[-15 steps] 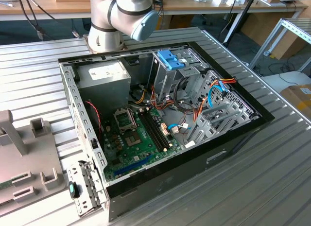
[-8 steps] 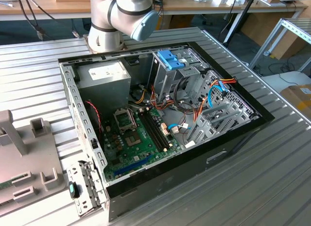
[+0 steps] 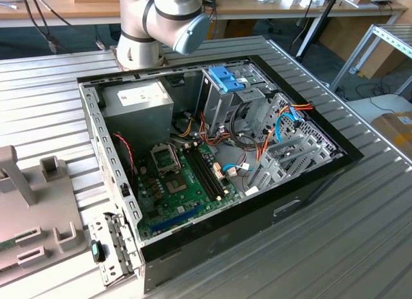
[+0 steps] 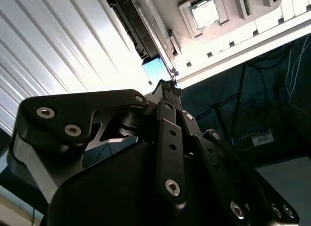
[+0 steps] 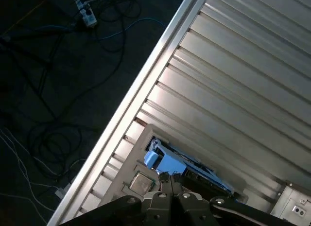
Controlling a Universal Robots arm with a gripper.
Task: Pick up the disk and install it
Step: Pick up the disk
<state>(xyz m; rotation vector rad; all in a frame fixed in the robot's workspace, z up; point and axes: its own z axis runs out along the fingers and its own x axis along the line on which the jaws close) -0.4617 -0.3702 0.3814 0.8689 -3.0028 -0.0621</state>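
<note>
Hovering at the table edge, the tool — tips drawn together against the disk in its grey holder, grip unclear — could drop it through too shallow a hold.

No lettering can be read anywhere; the white label on the grey power supply carries print too small to make out.

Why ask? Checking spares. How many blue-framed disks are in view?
1: the disk is just beyond the gripper in both wrist views; others may be hidden.
</note>
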